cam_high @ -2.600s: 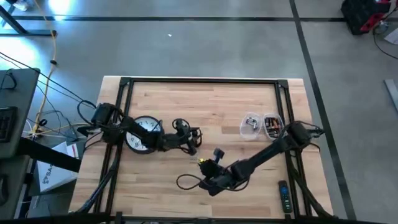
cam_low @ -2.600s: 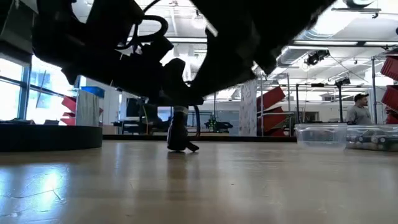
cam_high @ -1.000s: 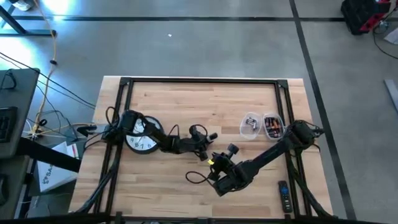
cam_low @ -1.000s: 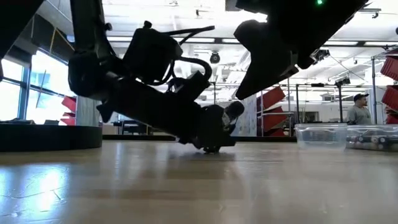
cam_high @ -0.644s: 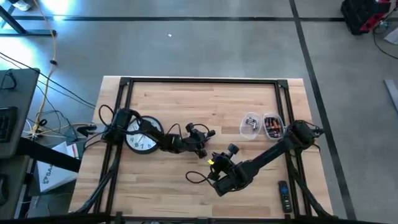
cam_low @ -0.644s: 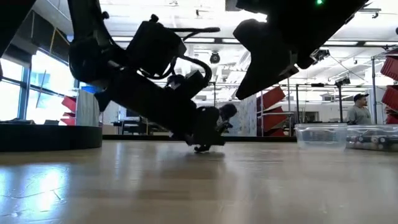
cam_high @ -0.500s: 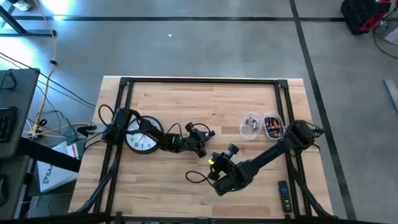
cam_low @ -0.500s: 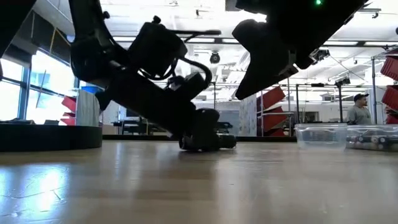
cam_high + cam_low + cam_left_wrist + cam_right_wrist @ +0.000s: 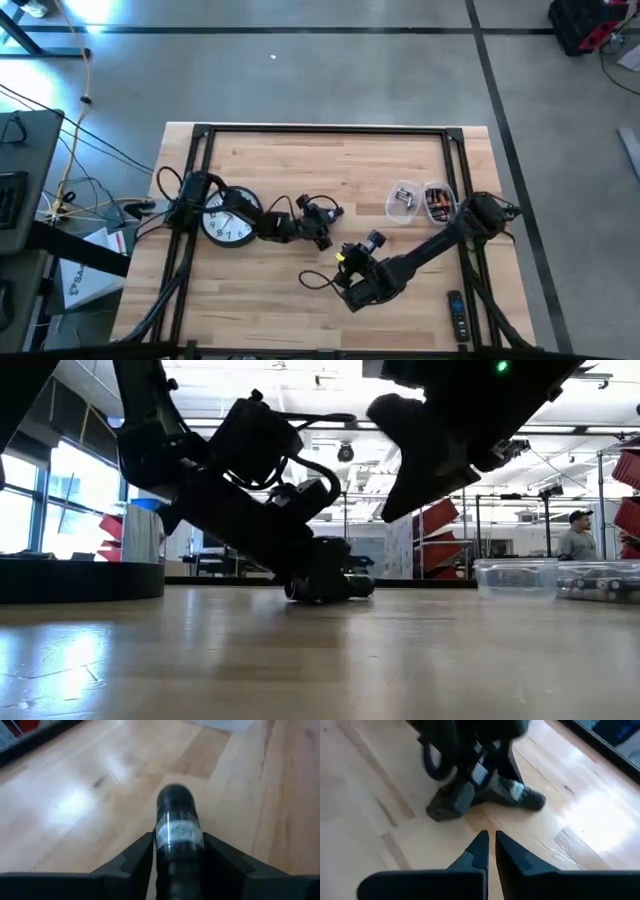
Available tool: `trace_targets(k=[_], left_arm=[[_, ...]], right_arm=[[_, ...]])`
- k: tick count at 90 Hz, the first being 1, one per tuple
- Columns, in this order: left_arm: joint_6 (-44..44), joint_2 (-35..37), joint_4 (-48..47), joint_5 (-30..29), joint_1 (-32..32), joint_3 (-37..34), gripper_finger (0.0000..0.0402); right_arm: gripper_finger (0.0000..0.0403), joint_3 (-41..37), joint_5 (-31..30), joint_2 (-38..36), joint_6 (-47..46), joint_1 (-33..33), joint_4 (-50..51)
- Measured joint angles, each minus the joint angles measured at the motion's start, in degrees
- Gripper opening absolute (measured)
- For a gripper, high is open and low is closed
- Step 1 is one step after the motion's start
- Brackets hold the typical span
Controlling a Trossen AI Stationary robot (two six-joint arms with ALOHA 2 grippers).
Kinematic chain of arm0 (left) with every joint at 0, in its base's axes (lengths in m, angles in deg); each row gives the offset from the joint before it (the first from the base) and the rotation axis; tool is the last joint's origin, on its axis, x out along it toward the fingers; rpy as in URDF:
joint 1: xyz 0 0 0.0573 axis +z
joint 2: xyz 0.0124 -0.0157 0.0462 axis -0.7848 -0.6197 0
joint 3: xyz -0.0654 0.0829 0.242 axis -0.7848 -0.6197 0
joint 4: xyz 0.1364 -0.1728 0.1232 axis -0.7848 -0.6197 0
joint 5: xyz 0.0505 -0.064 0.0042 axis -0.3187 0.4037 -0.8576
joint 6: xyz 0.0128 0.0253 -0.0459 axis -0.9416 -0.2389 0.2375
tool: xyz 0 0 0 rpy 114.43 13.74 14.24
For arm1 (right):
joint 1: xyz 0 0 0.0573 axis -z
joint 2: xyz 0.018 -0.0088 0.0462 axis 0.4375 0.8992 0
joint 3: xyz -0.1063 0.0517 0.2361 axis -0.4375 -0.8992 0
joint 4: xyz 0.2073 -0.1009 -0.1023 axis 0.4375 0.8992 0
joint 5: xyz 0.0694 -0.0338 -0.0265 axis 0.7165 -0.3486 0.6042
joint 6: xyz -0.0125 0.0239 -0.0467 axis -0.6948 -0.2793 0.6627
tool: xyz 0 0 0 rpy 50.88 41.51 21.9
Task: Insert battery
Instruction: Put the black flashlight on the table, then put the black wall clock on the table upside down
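Observation:
A dark battery [image 9: 175, 815] with a silvery label sits between the fingers of my left gripper [image 9: 322, 228], which is shut on it low over the middle of the table. The same battery [image 9: 522, 795] sticks out of that gripper in the right wrist view. The white-faced clock [image 9: 226, 220] lies flat on the table at the left, partly under my left arm. My right gripper [image 9: 490, 845] hovers just near of the left one, shut with nothing between its fingers, pointing at it. My left gripper pinches the battery's rear half [image 9: 179, 851] between its two fingers [image 9: 142, 852], which lie along the battery. The fingers come nearly level from the table's left side. The battery's free end [image 9: 535, 800] points right, level, at the table top; whether it rests there I cannot tell.
Two clear tubs [image 9: 420, 200] stand at the right, one with batteries in it. A dark remote [image 9: 455, 315] lies near the front right corner. A black frame [image 9: 200, 135] runs along the table's edges. A person [image 9: 575, 535] stands far behind the table.
My left gripper has drawn a little toward the table's left edge and come down, tipping from a slant to nearly level at the table top, with the battery still in its fingers.

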Motion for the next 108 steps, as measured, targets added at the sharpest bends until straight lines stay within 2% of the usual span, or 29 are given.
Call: trace_targets(k=[18,35,47,68,75,93,100,108], left_arm=[[-1.91,2.84,-1.19,0.46,-0.05,0.01,0.0142],[-4.59,7.18,-5.38,0.56,-1.66,0.01,0.0142],[-4.56,12.55,-10.79,0.78,-4.33,0.06,0.0142],[-4.89,20.6,-21.74,2.04,-11.19,0.05,0.0142],[-5.74,21.65,-22.9,1.48,-13.47,0.05,0.0142],[-14.43,21.59,-24.28,-3.94,-15.97,0.05,0.0142],[-15.34,21.59,-25.11,-4.75,-15.13,0.05,0.0142],[-14.95,21.59,-26.46,-2.3,-13.21,0.05,0.0142]], right_arm=[[0.0,-0.01,1.13,-1.43,-0.86,0.64,1.41],[0.0,-0.01,0.9,-4.71,4.15,0.18,2.12],[0.0,-0.01,1.28,-7.59,11.01,0.25,4.28],[0.0,-0.01,0.71,-14.11,10.38,1.39,10.06],[0.0,0.01,2.32,-16.02,7.3,2.48,13.66],[0.0,0.01,13.72,-18.15,-2.07,9.09,31.18],[0.0,0.01,15.03,-17.85,-3.33,11.41,34.77],[0.0,0.01,15.06,-17.62,-0.9,13.5,33.85]])
